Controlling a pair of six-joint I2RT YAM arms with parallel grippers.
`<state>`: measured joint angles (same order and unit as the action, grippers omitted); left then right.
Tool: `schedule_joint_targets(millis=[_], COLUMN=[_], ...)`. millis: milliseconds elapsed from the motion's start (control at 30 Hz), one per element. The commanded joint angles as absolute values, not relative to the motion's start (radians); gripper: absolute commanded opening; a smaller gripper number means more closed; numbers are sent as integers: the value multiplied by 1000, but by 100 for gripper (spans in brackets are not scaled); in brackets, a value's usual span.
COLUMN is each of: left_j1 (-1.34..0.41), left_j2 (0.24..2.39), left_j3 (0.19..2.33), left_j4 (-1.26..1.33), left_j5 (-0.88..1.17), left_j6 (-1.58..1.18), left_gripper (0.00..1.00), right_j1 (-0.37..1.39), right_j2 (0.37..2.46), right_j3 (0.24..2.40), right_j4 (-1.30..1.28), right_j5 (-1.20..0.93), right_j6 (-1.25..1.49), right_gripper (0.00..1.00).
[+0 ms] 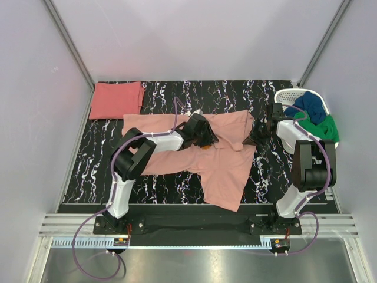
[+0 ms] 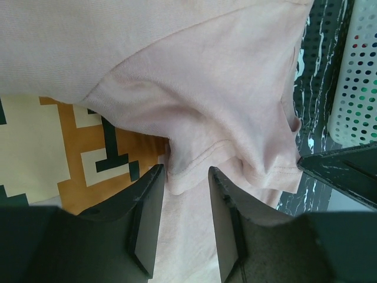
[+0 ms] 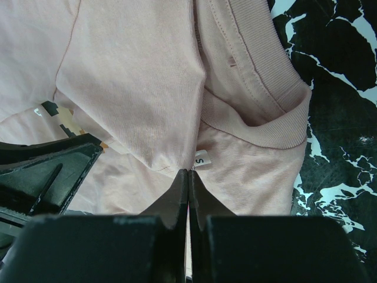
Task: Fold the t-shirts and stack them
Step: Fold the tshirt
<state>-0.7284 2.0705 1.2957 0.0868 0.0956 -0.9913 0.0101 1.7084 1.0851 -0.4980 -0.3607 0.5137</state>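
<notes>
Black table [image 1: 159,183] holds the pink shirt [image 1: 227,171] lying sideways. Left gripper [image 2: 185,174], half open, sits right over a fold [image 2: 197,153], holding nothing. Right gripper [image 3: 188,174], squeezed tight, seems to pinch cloth by the collar [image 3: 277,127].

You've got one readable mark here: a small white size tag [image 3: 202,160] carrying a single dark letter, "S". In your right wrist view it sits on the pale salmon-pink cotton t-shirt [image 3: 135,76], just beside the ribbed collar [image 3: 277,127]. In your left wrist view, the blocky orange, cream and dark green print [image 2: 59,153] shows pixel-like shapes only, and you can't make a letter out of them. From your top view, any lettering is too small to tell.
</notes>
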Motion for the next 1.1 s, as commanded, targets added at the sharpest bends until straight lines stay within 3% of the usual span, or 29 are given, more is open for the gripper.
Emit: schedule_joint_targets(millis=[0, 367, 600, 767, 1067], left_j1=[-735, -738, -738, -738, -692], left_j2=[2095, 2126, 2134, 2134, 2051], left_j3=[1358, 1402, 1408, 1413, 1405], left_j4=[66, 29, 58, 49, -72], left_j5=[55, 51, 86, 112, 218], left_j6=[-992, -997, -996, -1018, -1051], left_gripper=[40, 33, 18, 0, 0], right_j1=[6, 6, 6, 6, 6], right_j2=[1674, 1689, 1695, 1698, 1671], right_j3=[1103, 1109, 1109, 1123, 1192], right_j4=[-486, -482, -477, -489, -633], right_j5=[-377, -387, -385, -379, -311], right_j6=[523, 522, 526, 525, 512], right_gripper=[0, 0, 0, 0, 0])
